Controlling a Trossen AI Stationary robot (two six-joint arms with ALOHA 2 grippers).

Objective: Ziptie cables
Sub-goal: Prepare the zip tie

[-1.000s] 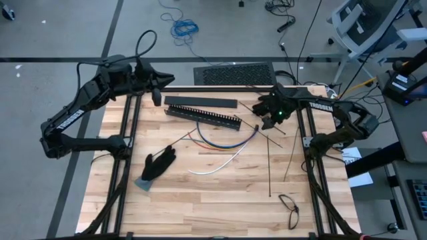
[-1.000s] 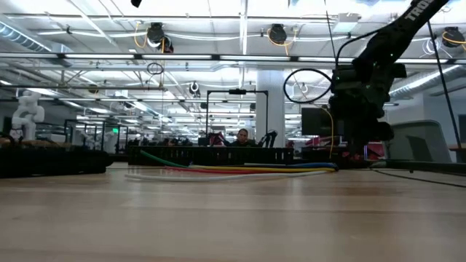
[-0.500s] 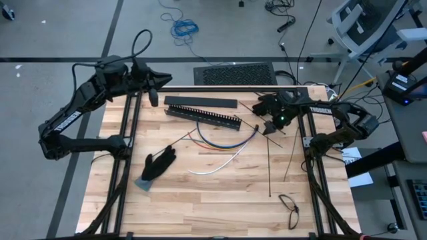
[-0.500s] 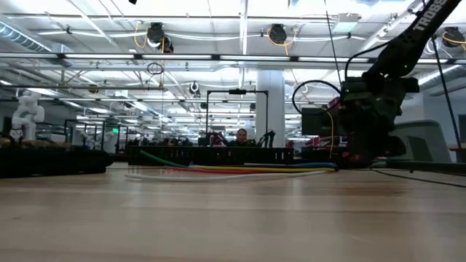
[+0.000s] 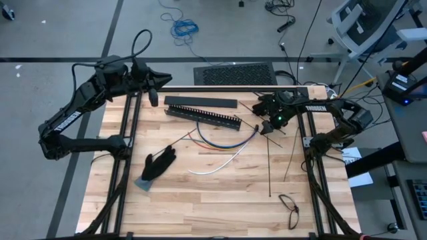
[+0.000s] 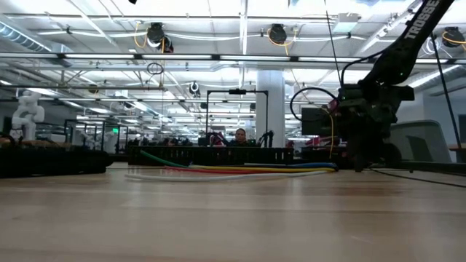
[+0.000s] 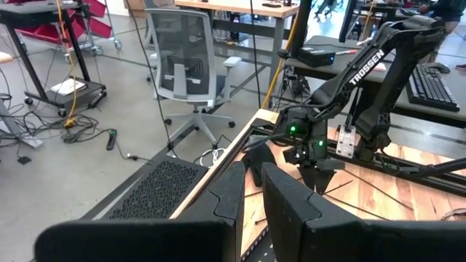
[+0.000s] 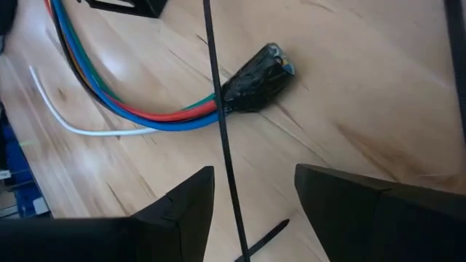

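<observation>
The cables (image 5: pixel 223 142) lie in an arc at the table's middle: blue, red, green and orange wires, with a white one (image 5: pixel 217 167) beside them. Their right ends join in a black wrapped tip (image 8: pixel 258 73). In the low view the cables (image 6: pixel 240 169) lie flat on the wood. My right gripper (image 5: pixel 269 127) is open and low over the table, just right of that tip. Its fingers (image 8: pixel 191 204) stand on either side of a thin black strip (image 8: pixel 222 124), without touching it. My left gripper (image 5: pixel 155 99) waits nearly shut over the table's far left edge.
A black slotted bar (image 5: pixel 203 118) and a flat black bar (image 5: pixel 200 102) lie beyond the cables. A black glove (image 5: pixel 159 163) lies near left, and eyeglasses (image 5: pixel 289 209) near right. More thin black strips (image 5: pixel 269 167) lie on the right. Bare wood spreads along the near side.
My right gripper has come down toward the table beside the cables' black tip, staying open. The cables and strips have kept still.
</observation>
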